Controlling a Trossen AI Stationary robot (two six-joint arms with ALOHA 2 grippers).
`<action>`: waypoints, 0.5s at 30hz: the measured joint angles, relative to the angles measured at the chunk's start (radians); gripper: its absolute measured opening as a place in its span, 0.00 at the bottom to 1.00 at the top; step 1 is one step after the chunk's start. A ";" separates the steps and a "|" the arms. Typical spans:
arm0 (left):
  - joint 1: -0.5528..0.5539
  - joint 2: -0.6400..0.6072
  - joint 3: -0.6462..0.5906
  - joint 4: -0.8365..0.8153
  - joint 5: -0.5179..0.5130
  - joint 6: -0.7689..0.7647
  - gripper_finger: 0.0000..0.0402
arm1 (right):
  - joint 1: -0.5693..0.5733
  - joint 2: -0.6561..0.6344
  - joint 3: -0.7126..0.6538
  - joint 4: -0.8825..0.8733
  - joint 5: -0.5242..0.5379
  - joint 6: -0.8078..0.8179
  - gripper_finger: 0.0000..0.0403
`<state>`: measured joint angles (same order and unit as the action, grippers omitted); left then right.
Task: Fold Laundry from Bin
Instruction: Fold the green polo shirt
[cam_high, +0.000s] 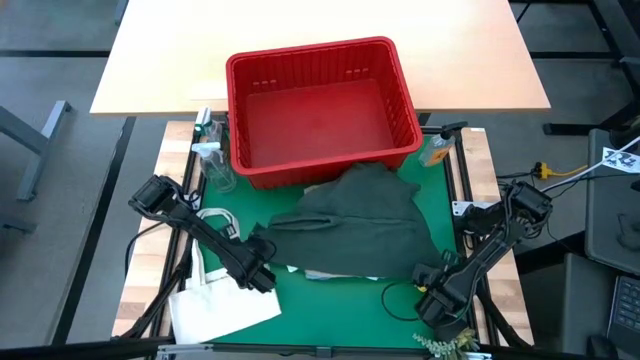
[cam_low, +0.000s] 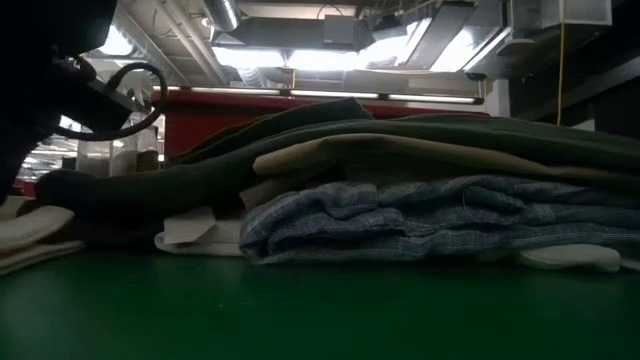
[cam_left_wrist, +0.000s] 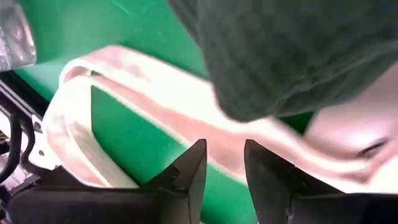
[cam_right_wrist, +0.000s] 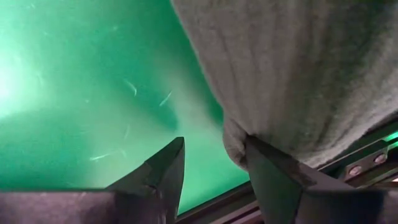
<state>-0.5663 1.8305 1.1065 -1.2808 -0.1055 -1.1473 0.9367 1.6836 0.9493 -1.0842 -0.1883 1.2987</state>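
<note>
A dark green garment (cam_high: 355, 225) lies spread on top of a stack of laundry on the green mat (cam_high: 340, 305). In the low view the stack shows beige (cam_low: 400, 150), blue-and-white striped (cam_low: 420, 215) and white (cam_low: 195, 230) cloth under the green layer (cam_low: 200, 175). The red bin (cam_high: 320, 110) stands behind the stack at the far side. My left gripper (cam_high: 265, 275) (cam_left_wrist: 224, 168) is closing at the garment's left edge, above the white tote's handle (cam_left_wrist: 124, 81). My right gripper (cam_high: 428, 285) (cam_right_wrist: 211, 168) stands open at the garment's near right corner. My right gripper points steeply down at the green garment's near right corner (cam_right_wrist: 235, 146). That rounded corner lies close by the inner side of one finger (cam_right_wrist: 270, 171). I cannot tell whether they touch. The corner reaches partly between the two fingers. My left gripper touches nothing.
A flat white tote bag (cam_high: 215, 305) lies on the mat's near left, its handle (cam_high: 222, 222) toward the stack. Clear bottles (cam_high: 210, 150) stand left of the bin, an orange item (cam_high: 437, 150) right of it. A small sprig (cam_high: 445, 345) lies at the near edge.
</note>
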 joint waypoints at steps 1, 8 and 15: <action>0.000 -0.001 0.001 -0.006 0.005 0.000 0.25 | 0.000 0.000 0.000 0.000 0.000 0.000 0.42; 0.000 -0.001 0.014 -0.022 0.052 -0.001 0.17 | 0.000 -0.006 0.010 -0.008 0.002 -0.001 0.42; -0.017 -0.001 0.121 -0.099 0.005 0.055 0.12 | 0.000 -0.006 0.087 -0.089 0.013 -0.022 0.42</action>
<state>-0.5832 1.8294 1.2271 -1.3797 -0.1002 -1.0920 0.9367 1.6779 1.0363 -1.1736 -0.1753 1.2764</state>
